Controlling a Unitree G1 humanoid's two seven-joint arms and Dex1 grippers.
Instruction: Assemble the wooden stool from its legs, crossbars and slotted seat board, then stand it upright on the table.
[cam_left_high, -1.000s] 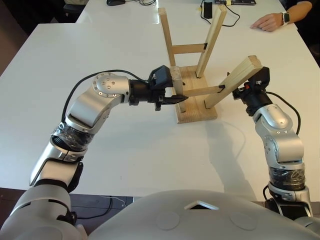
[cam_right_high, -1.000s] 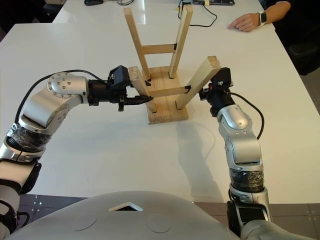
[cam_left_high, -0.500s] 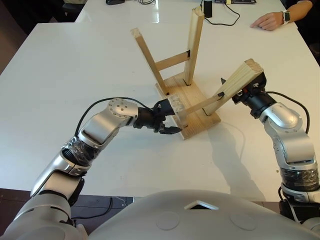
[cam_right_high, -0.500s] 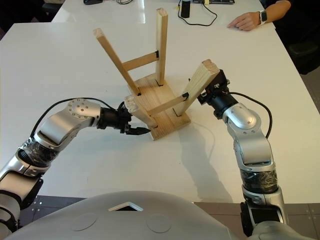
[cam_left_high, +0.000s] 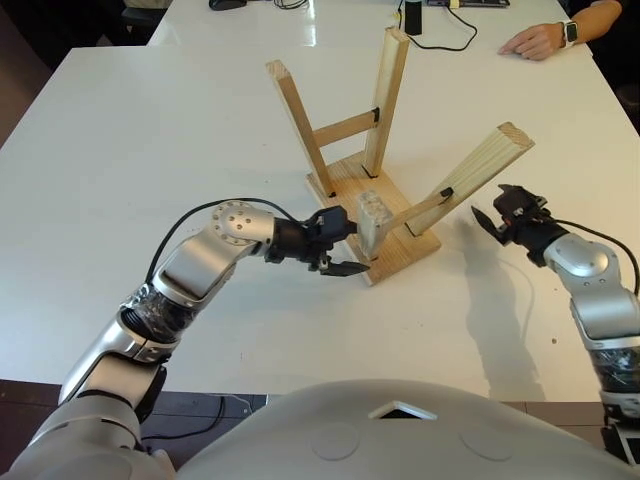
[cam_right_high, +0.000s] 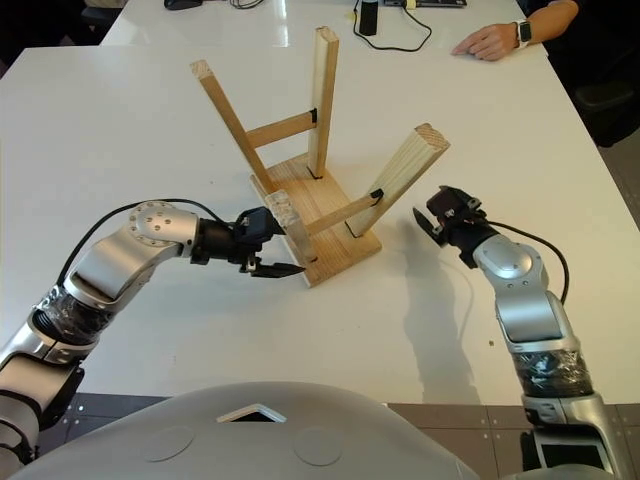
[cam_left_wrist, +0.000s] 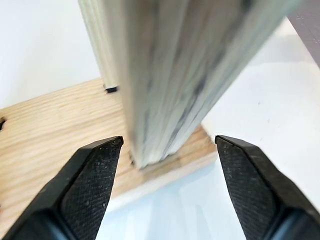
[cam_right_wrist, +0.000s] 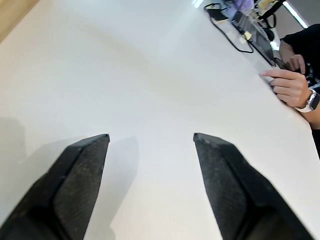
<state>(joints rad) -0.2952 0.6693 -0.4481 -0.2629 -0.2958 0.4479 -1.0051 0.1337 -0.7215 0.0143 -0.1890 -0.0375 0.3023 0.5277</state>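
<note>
Currently, legs (cam_left_high: 389, 100) slotted in seat board (cam_left_high: 405, 246), left gripper (cam_left_wrist: 168, 141) loosely straddling one

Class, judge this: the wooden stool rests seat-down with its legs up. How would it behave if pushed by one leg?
Probably stiff: the stool looks like solid timber with crossbars bracing the legs. Its seat board lies on the smooth table, so it would likely slide; a high push might tip it.

A white table (cam_left_high: 120, 150) spreads before me. At its far edge, toward 11 o'clock, lies a dark mouse (cam_left_high: 228, 4). At 12 stands a black canister (cam_left_high: 413, 17), a black cable (cam_left_high: 458, 44) trailing beside it. At 1 o'clock a person's hand (cam_left_high: 528, 42) rests flat, watch (cam_left_high: 572, 33) on the wrist.
</note>
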